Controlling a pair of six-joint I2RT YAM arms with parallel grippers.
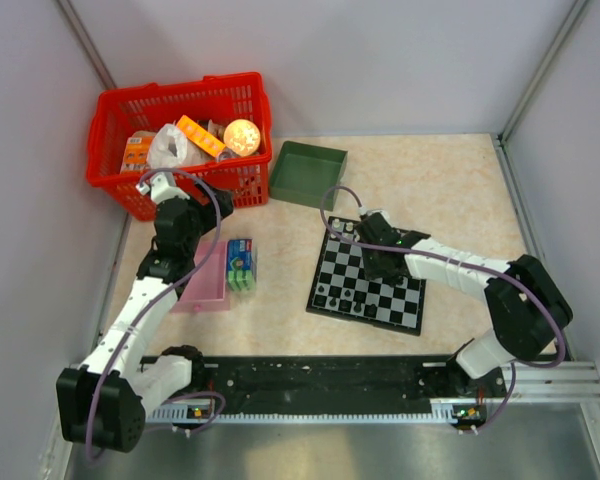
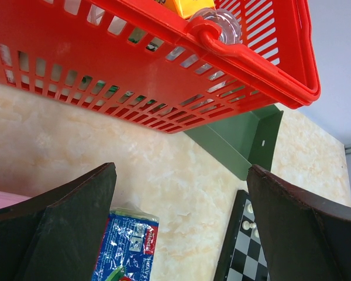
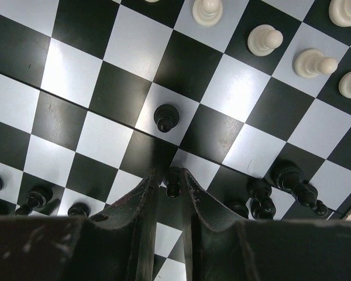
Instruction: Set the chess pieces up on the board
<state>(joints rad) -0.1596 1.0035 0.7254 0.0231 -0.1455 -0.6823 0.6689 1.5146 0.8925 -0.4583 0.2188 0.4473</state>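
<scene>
While the left gripper (image 2: 181, 170) hung spread open well clear of the board (image 3: 76, 76), the right gripper (image 3: 171, 174) was nearer, jaws pinched on an upright black pawn (image 3: 173, 186) at its tips, a second pawn (image 3: 166, 117) standing just ahead

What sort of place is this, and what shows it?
Probably a robot test cell: two arms bolted on a rail, plain walls enclosing the table, and props like the board and red basket.
</scene>
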